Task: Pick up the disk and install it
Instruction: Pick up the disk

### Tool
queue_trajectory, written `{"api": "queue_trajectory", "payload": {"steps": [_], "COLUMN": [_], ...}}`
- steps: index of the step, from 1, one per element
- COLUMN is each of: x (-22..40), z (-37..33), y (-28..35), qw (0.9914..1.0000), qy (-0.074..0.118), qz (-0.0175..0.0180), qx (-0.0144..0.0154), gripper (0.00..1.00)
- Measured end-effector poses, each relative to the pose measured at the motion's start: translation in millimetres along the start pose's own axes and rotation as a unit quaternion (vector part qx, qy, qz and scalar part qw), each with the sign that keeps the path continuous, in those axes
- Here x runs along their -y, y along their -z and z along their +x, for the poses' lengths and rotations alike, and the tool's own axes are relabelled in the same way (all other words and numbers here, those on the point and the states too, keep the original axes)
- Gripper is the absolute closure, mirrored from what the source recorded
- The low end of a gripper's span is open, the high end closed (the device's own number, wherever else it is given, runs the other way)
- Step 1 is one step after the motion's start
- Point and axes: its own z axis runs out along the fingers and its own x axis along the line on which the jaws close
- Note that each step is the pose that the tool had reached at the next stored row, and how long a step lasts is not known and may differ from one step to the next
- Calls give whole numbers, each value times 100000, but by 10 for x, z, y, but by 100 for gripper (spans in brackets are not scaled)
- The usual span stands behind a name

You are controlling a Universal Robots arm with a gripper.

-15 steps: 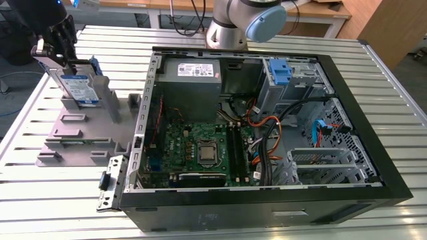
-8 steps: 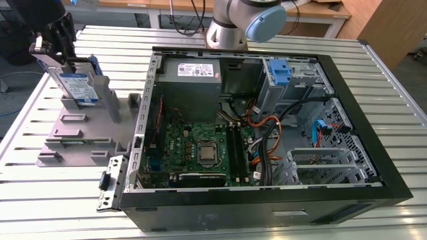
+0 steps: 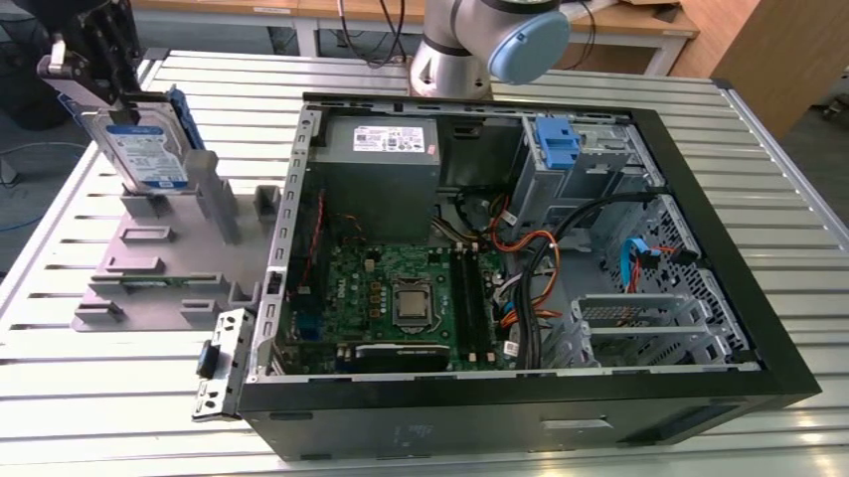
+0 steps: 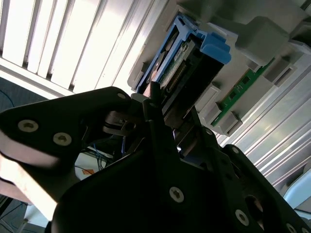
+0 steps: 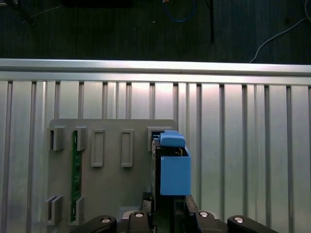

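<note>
The table (image 3: 119,417) is shiny metal with long grooves. A wooden desk (image 3: 637,28) and cabinet (image 3: 769,50) stand behind it. The floor (image 5: 97,29) is dark.

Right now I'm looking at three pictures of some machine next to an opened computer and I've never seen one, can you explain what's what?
It is a grey-and-blue robot arm with a black gripper, above a slatted metal table. The exterior view looks at the whole scene from off the arm; both wrist views come from cameras riding on the arm. On the table lie an open black computer case and a grey plastic holder. Standing upright in that holder is the flat silver disk with a blue bracket. The gripper is at the disk's upper end; whether it has clamped it, I cannot tell.
</note>
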Motion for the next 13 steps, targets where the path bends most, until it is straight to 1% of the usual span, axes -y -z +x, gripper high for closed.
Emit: {"api": "queue_trajectory", "payload": {"steps": [4, 10, 13], "x": [0, -2, -2], "z": [0, -2, -2], "y": [3, 56, 58], "qw": [100000, 100000, 100000], "qy": [0, 1, 1], "qz": [-1, -7, 8], "qx": [-1, 1, 1], "gripper": [65, 65, 65]}}
